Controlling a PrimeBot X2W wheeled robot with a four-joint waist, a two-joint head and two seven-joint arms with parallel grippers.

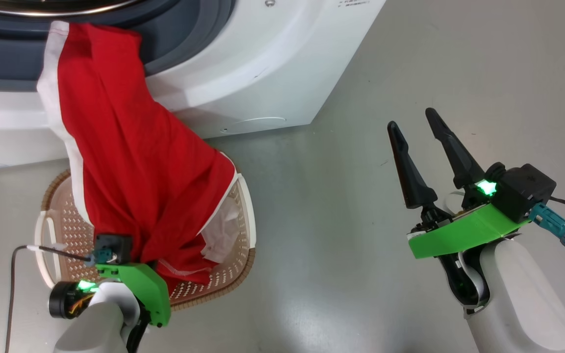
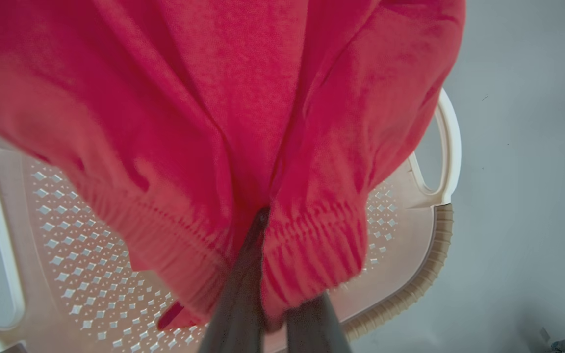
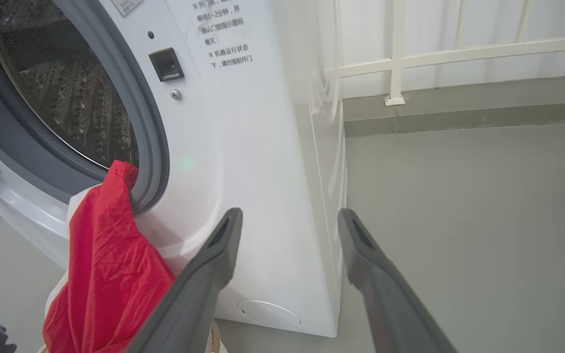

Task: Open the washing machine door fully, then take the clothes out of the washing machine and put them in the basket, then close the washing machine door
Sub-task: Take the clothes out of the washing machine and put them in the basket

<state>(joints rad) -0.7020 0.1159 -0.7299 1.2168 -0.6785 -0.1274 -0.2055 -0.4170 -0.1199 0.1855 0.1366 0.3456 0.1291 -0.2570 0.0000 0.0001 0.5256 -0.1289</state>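
Currently: my left gripper point(image 2: 266, 234) is clamped tight on a bunched, ribbed fold of the red garment point(image 1: 135, 162), low over the basket point(image 1: 66, 230). My right gripper point(image 1: 411, 120) stands with its fingers spread wide and nothing between them, well apart to the right over bare floor point(image 1: 410, 59).

Step in hand, as I judge it: getting the garment wholly out and into the basket. Its upper end is hooked over the grey rubber ring point(image 3: 150, 147) at the drum mouth of the washing machine point(image 1: 263, 73). I should draw away from the machine until that end slips free, then let go over the basket's middle, so no tail spills over the rim.

Garment: thin, limp, bright red with a white stripe along one edge. It drapes from the ring down the machine's front into the basket.
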